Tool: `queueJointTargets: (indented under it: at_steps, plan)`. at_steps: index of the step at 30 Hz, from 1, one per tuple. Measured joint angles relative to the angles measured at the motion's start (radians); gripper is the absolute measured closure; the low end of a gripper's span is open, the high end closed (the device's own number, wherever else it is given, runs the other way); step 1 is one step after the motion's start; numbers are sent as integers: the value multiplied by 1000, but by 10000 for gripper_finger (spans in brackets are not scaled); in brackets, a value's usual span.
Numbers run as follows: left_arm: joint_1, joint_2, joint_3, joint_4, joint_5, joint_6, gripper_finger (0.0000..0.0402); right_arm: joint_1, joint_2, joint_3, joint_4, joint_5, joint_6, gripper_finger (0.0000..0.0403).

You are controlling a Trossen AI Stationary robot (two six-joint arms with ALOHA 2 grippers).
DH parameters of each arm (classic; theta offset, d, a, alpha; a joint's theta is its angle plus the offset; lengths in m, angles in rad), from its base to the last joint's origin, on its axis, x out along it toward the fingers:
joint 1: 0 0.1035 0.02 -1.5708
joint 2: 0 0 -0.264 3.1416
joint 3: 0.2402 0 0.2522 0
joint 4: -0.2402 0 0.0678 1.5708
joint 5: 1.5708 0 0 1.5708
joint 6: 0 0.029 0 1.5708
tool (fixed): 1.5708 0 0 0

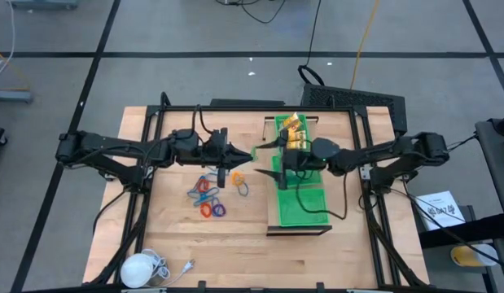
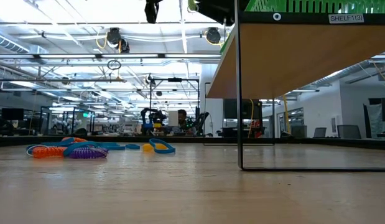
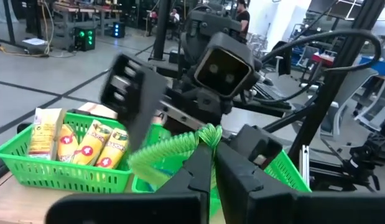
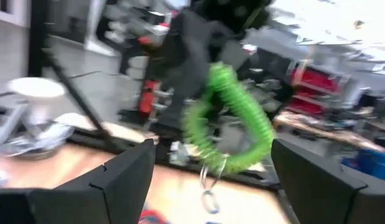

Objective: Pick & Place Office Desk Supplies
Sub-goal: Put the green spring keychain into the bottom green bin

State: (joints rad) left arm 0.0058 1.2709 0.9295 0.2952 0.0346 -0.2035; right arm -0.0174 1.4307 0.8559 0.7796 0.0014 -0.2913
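green coil point(image 3: 173, 149) hangs clenched in our left claw point(image 3: 212, 163) just beside the tray's point(image 1: 310, 213) edge; the released right claw point(image 4: 211, 171) faces it, jaws wide (nearer arm for a handover, we judge).

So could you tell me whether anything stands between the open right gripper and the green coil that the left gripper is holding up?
Nothing visible does: the green coil hangs from the shut left gripper, directly ahead of the open right gripper.

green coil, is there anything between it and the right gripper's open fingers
Nothing. In the right wrist view the green coil, held by the left gripper, hangs in a bare gap before the right gripper.
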Motion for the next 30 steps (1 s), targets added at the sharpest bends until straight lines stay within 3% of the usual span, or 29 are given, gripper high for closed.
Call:
queueJointTargets:
  at_steps: [10, 14, 22, 30]
  plan:
    - [-2, 0, 0, -12, 1, -1, 383, 0, 55, 44, 11, 78, -70, 95]
    - [-2, 0, 0, -22, -1, -1, 396, 2, 55, 44, 9, 78, -65, 114]
    - [-2, 0, 0, -32, -9, -1, 378, 20, 55, 43, 9, 77, -70, 198]
    - [-1, 0, 0, -31, -10, 0, 395, 20, 55, 43, 8, 76, -72, 294]
